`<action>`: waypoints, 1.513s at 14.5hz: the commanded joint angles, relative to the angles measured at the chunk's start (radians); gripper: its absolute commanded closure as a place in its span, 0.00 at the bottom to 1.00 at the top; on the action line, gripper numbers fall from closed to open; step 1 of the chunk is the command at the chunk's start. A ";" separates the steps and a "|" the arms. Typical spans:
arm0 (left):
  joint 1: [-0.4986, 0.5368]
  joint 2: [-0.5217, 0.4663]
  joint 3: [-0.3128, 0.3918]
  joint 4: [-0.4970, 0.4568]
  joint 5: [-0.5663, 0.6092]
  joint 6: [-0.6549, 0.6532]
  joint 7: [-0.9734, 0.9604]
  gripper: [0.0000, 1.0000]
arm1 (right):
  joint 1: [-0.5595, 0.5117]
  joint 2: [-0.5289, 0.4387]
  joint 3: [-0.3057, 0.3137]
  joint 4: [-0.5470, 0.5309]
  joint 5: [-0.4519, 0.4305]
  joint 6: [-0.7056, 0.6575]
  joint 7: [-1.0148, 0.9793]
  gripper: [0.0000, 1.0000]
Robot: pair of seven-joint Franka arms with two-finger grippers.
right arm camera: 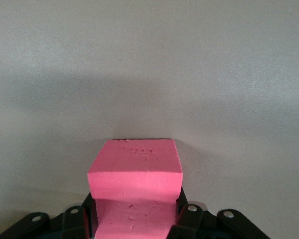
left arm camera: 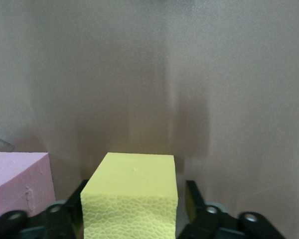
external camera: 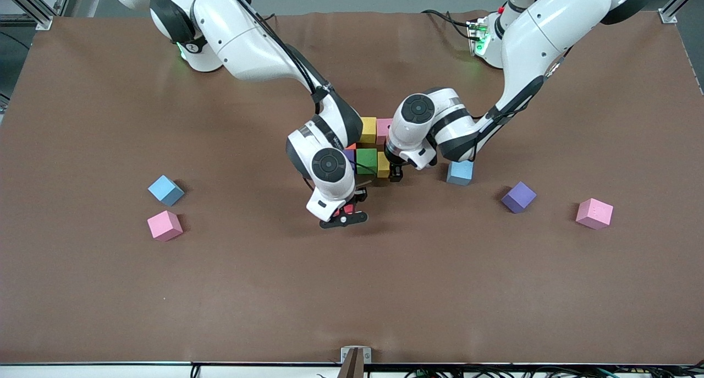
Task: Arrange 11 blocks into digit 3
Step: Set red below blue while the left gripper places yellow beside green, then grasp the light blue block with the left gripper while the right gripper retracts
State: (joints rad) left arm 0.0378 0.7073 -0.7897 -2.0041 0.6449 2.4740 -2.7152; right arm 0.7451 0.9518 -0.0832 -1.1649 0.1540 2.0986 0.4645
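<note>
A tight cluster of blocks lies mid-table: yellow [external camera: 367, 129], pink [external camera: 383, 130], green [external camera: 366, 160], a second yellow [external camera: 383, 166], and purple [external camera: 350, 157] partly hidden by the right arm. My left gripper [external camera: 395, 174] is low at the cluster's edge and open. Its fingers stand either side of that second yellow block [left arm camera: 132, 189] with a gap, and a pink block [left arm camera: 20, 184] lies beside it. My right gripper [external camera: 345, 215] is over bare table beside the cluster, shut on a red block [right arm camera: 135, 172].
Loose blocks lie on the brown table [external camera: 352, 290]. Light blue [external camera: 165, 190] and pink [external camera: 164, 225] are toward the right arm's end. Light blue [external camera: 460, 172], purple [external camera: 518, 197] and pink [external camera: 594, 213] are toward the left arm's end.
</note>
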 commanded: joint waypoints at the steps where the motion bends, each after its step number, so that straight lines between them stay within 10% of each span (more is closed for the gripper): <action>1: -0.021 0.003 0.010 0.016 0.030 0.002 -0.052 0.00 | 0.013 0.028 -0.009 0.025 0.009 -0.022 0.026 0.75; 12: 0.010 -0.109 -0.051 0.018 0.000 -0.020 -0.057 0.00 | 0.014 0.051 -0.001 0.031 0.019 -0.023 0.065 0.74; 22: 0.063 -0.124 -0.054 0.261 -0.048 -0.303 0.053 0.00 | 0.020 0.051 0.000 0.031 0.038 -0.037 0.069 0.74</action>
State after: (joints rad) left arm 0.0775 0.5811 -0.8338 -1.7847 0.6051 2.2271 -2.6987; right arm 0.7502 0.9572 -0.0824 -1.1551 0.1644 2.0671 0.5179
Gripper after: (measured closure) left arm 0.000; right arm 0.410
